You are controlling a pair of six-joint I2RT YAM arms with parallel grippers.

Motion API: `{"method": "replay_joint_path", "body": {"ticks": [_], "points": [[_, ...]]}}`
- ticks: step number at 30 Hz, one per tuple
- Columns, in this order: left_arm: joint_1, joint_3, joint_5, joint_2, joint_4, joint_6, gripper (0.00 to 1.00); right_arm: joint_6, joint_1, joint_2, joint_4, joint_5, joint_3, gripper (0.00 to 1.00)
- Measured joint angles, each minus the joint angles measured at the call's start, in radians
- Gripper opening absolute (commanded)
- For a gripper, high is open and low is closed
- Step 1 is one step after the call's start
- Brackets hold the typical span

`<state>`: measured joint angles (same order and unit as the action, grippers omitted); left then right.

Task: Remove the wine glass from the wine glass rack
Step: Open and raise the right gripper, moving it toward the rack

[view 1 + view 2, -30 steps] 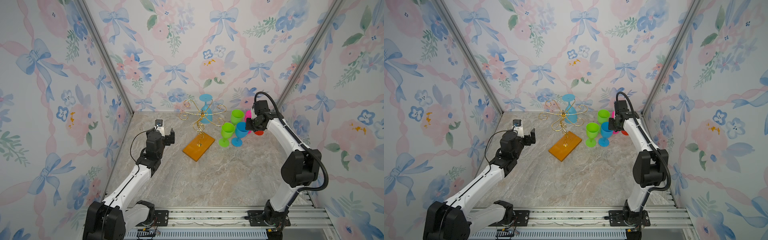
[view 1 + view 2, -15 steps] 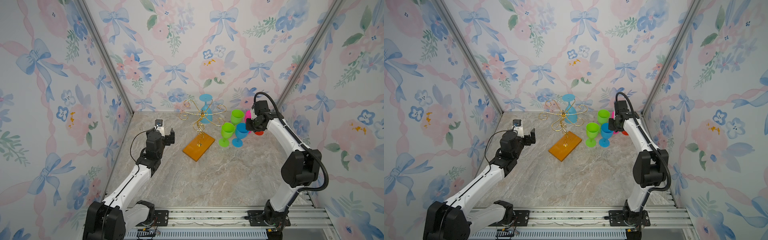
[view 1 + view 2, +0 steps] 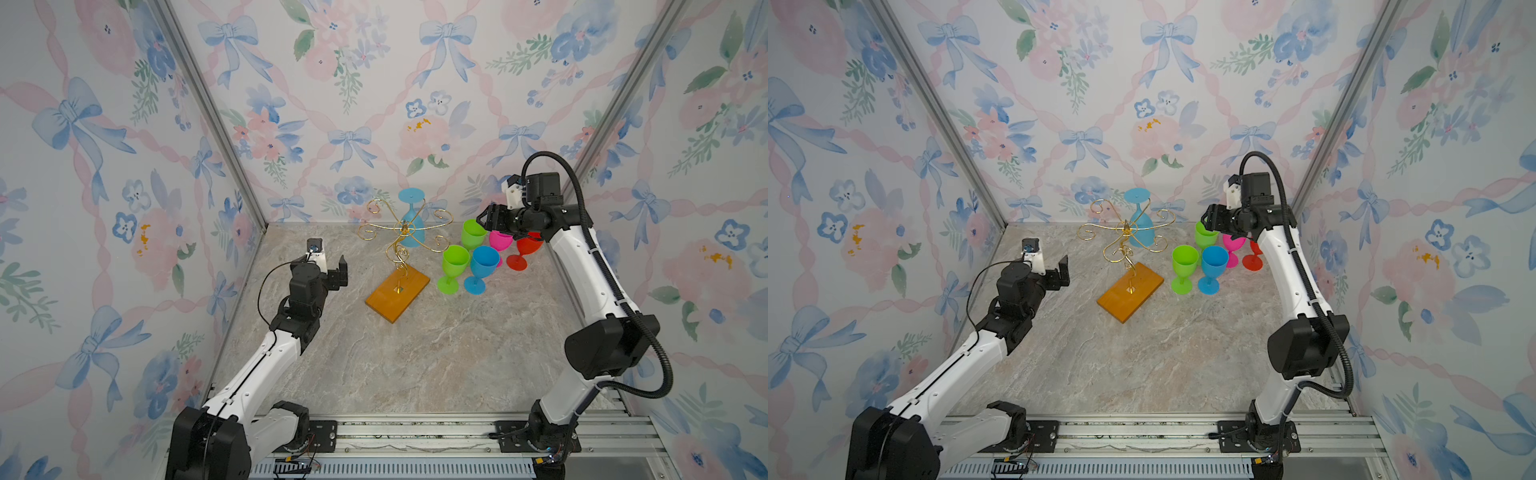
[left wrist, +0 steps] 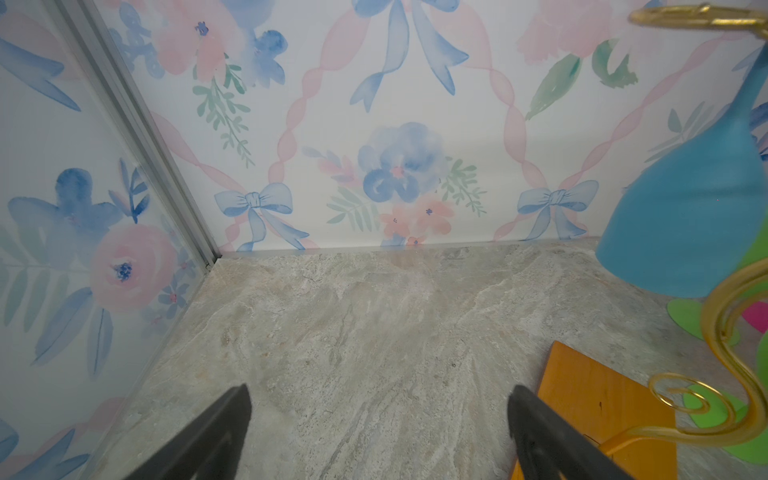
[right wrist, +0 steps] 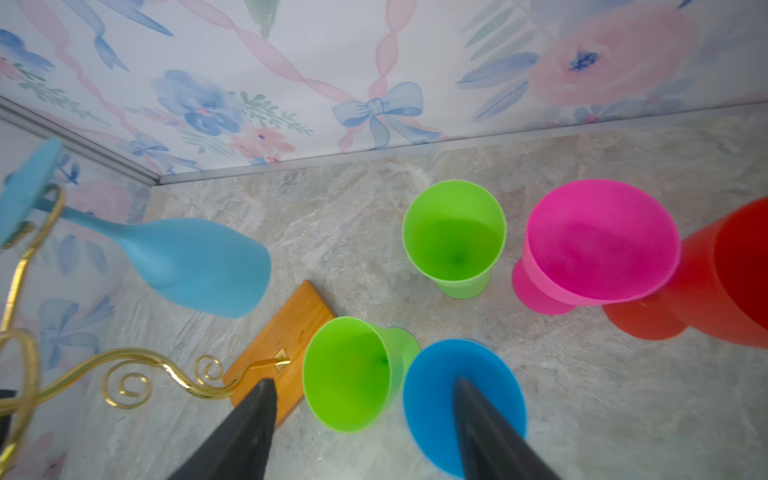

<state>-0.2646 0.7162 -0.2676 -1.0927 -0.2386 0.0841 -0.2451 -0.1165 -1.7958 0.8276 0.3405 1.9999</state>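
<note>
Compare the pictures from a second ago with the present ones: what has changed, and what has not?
The right gripper has opened and risen from low among the standing glasses; it now holds nothing. Whether it let one go cannot be told. The left gripper stayed open and still, and the light blue wine glass still hangs on the wine glass rack.

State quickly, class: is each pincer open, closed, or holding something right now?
Left pincer: open, holding nothing.
Right pincer: open, holding nothing.
</note>
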Motion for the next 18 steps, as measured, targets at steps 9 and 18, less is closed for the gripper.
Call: {"method": "replay_joint_path", "body": {"ticks": [9, 18], "points": [[0.005, -0.001, 0.014, 0.017, 0.000, 0.007, 0.98, -0.088, 0.000, -0.203, -0.012, 0.262, 0.255, 0.73], [0.005, -0.007, 0.024, 0.019, 0.000, 0.007, 0.98, -0.286, -0.011, -0.335, -0.174, 0.476, 0.331, 0.72]]}}
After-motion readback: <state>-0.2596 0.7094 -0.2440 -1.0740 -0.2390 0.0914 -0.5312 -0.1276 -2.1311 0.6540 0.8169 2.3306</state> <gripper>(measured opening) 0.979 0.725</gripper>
